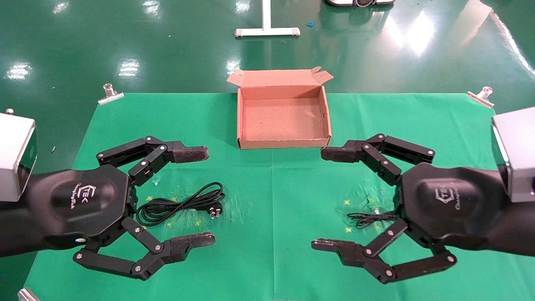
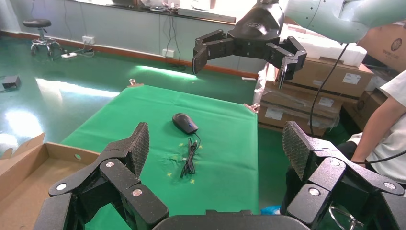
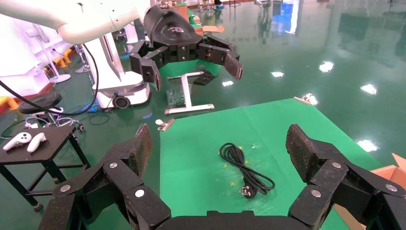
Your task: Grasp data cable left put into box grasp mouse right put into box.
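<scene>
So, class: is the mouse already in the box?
No. The box holds nothing, and the mouse lies on the green cloth with its cord beside it.

Robotics lab, glossy green floor [image 1: 125,42], stacked cartons [image 2: 316,91], another wheeled robot base [image 3: 119,91]

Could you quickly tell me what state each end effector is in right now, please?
Left end effector: open, holding nothing.
Right end effector: open, holding nothing.
</scene>
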Robot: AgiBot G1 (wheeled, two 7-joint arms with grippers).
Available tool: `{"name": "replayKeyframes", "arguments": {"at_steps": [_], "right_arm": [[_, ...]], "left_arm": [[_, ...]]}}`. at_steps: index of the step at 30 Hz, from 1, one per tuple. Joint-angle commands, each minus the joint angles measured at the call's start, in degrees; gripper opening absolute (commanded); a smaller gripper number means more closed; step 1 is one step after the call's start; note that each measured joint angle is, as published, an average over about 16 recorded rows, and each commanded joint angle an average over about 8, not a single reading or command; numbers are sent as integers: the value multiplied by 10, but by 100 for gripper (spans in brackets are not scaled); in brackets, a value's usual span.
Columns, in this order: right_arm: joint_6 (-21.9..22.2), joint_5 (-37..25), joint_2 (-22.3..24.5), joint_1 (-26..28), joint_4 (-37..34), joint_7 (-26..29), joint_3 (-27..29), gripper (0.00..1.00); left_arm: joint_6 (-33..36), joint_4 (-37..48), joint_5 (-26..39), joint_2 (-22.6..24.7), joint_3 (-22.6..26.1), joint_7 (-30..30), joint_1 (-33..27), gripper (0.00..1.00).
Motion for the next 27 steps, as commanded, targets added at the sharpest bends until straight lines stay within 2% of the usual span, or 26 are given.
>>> {"name": "replayKeyframes", "arguments": {"at_steps": [1, 27], "right_arm": [[0, 0, 0, 0, 0, 0, 0, 100], [0, 0, 0, 0, 0, 0, 0, 100]], "left_arm": [[0, 0, 0, 0, 0, 0, 0, 100], [0, 0, 0, 0, 0, 0, 0, 100]]}}
